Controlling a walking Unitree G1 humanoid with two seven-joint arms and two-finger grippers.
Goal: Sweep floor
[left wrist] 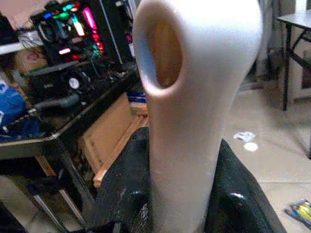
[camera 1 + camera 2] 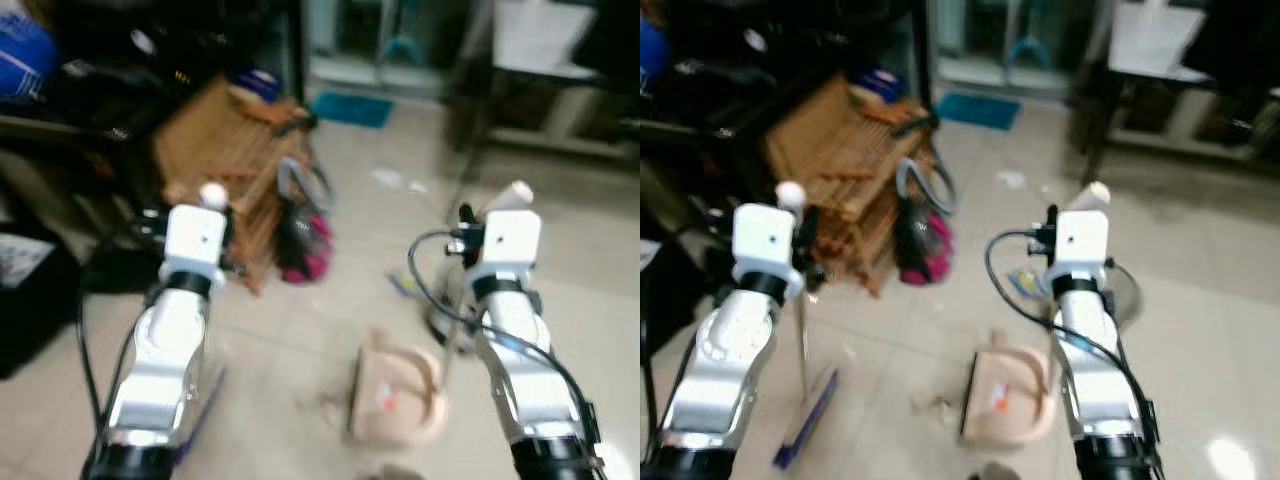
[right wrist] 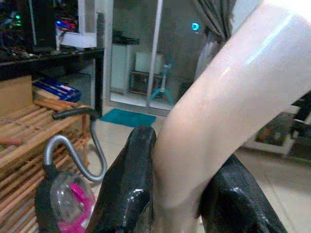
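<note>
My left gripper is shut on the white handle of a broom. The handle's rounded top stands above my left wrist, and the blue broom head rests on the tiled floor below. The pale handle of a dustpan is clamped in my right gripper, which is shut. The beige dustpan lies on the floor between my arms. Small bits of dirt lie just left of it. White scraps and a colourful wrapper lie farther off.
A wooden slatted rack leans at the left, with a pink vacuum cleaner and its hose beside it. A dark desk with lit computers stands at the far left. A teal mat and table legs lie ahead.
</note>
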